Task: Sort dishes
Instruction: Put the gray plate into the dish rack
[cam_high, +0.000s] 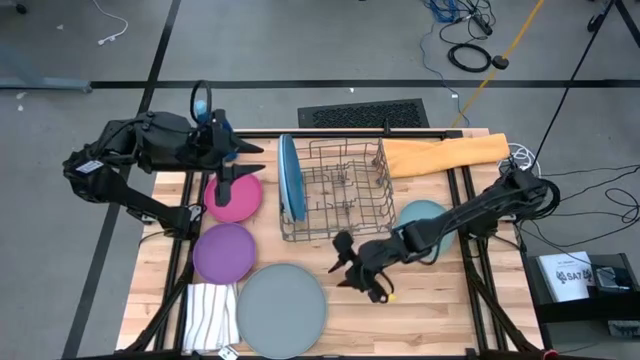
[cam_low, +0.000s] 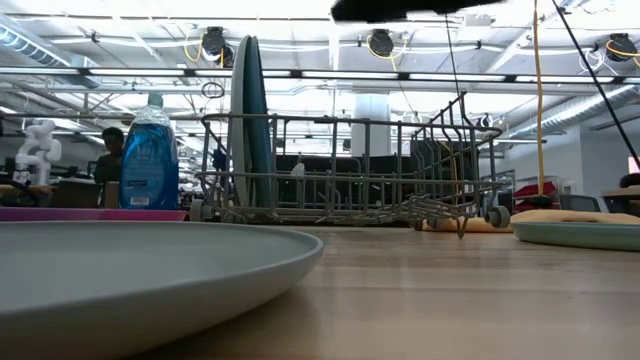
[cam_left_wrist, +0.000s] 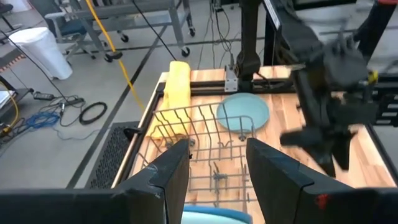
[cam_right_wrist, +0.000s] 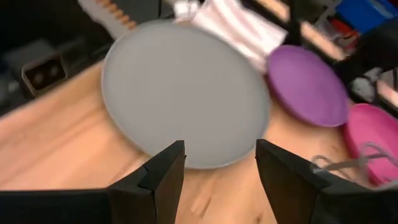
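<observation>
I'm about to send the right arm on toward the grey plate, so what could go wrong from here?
1. The grey plate lies flat on the wood, so the right gripper, jaws open, may slide over its rim without catching it.
2. It sits against the striped cloth, which could snag.
3. The rack is close behind the arm; a lifted plate could clip it.

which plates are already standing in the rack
The large light blue and dark blue round plastic plates stand upright on edge at the wire dish rack's left end; the grey, purple, magenta and teal ones lie flat.
</observation>
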